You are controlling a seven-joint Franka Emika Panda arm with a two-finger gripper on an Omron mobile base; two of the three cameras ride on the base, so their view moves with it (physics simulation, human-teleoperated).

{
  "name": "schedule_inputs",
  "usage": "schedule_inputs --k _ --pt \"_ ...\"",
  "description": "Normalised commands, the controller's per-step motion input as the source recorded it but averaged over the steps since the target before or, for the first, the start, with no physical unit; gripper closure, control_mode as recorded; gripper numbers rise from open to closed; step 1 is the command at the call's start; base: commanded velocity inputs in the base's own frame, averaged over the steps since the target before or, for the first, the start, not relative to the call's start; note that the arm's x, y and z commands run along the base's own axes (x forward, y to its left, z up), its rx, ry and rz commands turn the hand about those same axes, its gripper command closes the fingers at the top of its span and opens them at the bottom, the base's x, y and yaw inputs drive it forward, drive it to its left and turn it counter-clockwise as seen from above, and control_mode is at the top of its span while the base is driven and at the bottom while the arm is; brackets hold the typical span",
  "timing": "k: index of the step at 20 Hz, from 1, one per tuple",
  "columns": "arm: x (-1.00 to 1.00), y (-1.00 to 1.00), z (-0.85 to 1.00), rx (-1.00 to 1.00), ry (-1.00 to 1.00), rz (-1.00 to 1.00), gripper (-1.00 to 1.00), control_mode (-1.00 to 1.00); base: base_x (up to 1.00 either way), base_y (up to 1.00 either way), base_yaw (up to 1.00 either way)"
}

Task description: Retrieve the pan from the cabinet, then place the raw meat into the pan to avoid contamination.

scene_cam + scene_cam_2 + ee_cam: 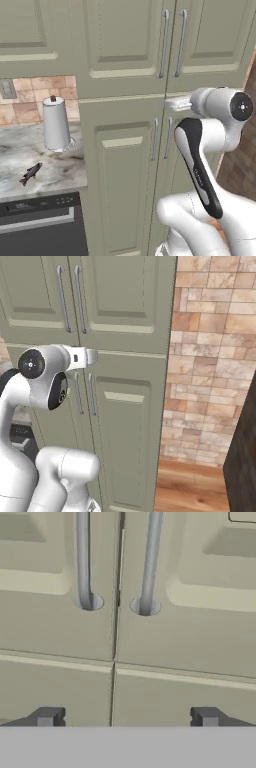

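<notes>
Marble counter [60, 172]: paper-towel roll [56, 124] upright, fish [31, 173] lying nearer front edge.

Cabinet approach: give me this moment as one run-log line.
phase: approach | end effector: open, empty, facing cabinet door seam below upper handles | doors: closed | raw meat: on counter

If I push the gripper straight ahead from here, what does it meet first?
Most likely the closed cabinet front: the open gripper faces the seam between its doors, below the upper bar handles, though the remaining gap is hard to judge.
</notes>
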Motion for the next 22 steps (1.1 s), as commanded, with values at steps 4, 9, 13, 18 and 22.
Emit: schedule_inputs --k 4,9,13,18,22 --pt "-0.08 0.0 0.13 0.0 -0.27 0.0 -1.0 -1.0 0.0 0.0 0.0" --pt "-0.06 0.0 0.15 0.0 -0.25 0.0 -1.0 -1.0 0.0 0.0 0.0" --pt "-0.03 0.0 0.2 0.0 -0.23 0.0 -1.0 -1.0 0.0 0.0 0.0" --pt "-0.02 0.0 0.28 0.0 -0.18 0.0 -1.0 -1.0 0.0 0.0 0.0" --pt "-0.04 0.0 0.32 0.0 -0.13 0.0 -1.0 -1.0 0.0 0.0 0.0"
